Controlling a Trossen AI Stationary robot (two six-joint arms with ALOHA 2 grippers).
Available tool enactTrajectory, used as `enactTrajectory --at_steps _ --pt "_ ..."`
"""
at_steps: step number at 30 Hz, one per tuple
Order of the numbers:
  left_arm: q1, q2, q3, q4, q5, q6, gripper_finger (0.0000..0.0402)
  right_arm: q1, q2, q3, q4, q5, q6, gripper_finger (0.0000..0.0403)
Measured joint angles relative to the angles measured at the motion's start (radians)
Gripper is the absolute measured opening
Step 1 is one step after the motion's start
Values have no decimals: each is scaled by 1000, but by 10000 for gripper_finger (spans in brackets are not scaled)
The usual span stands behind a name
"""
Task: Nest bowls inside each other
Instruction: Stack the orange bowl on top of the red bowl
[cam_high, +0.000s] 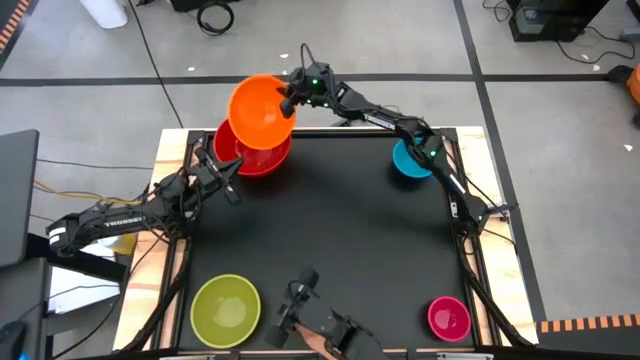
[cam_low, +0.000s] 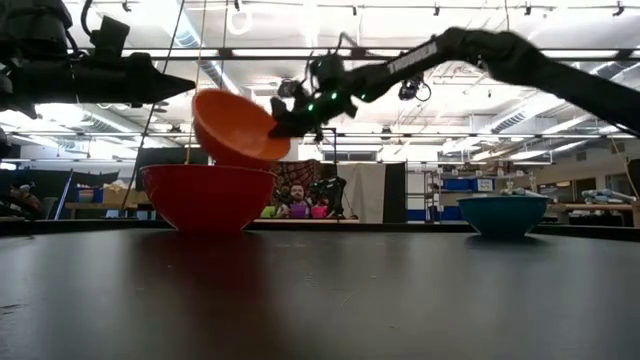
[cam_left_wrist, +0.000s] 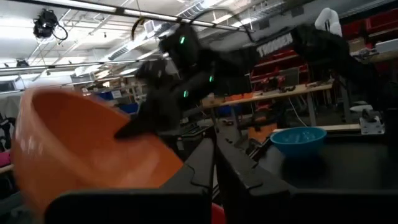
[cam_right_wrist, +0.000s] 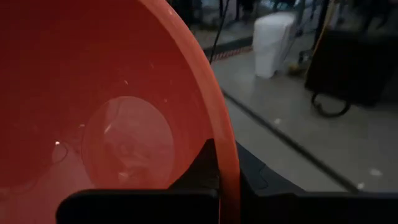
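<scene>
left pincer (cam_high: 232, 172) – shut, raised, arm bent | right pincer (cam_high: 290, 100) – clamped, raised, arm seemingly outstretched

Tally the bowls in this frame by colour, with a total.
Red bowl: 1
Orange bowl: 1
Yellow-green bowl: 1
Blue bowl: 1
Magenta pink bowl: 1
Total: 5 bowls
</scene>
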Motion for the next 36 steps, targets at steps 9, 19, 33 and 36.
enactTrajectory --at_steps 9,19,33,36 --pt "0 0 0 0 0 -3 23 12 91 62 -31 -89 6 24" --pt "0 0 0 0 -3 -13 23 38 85 62 -38 -90 -52 41" --pt "0 0 0 -1 -25 -25 23 42 73 62 -81 -209 -24 158" --pt "0 0 0 -1 -26 -29 23 41 59 61 -65 -230 -18 182"
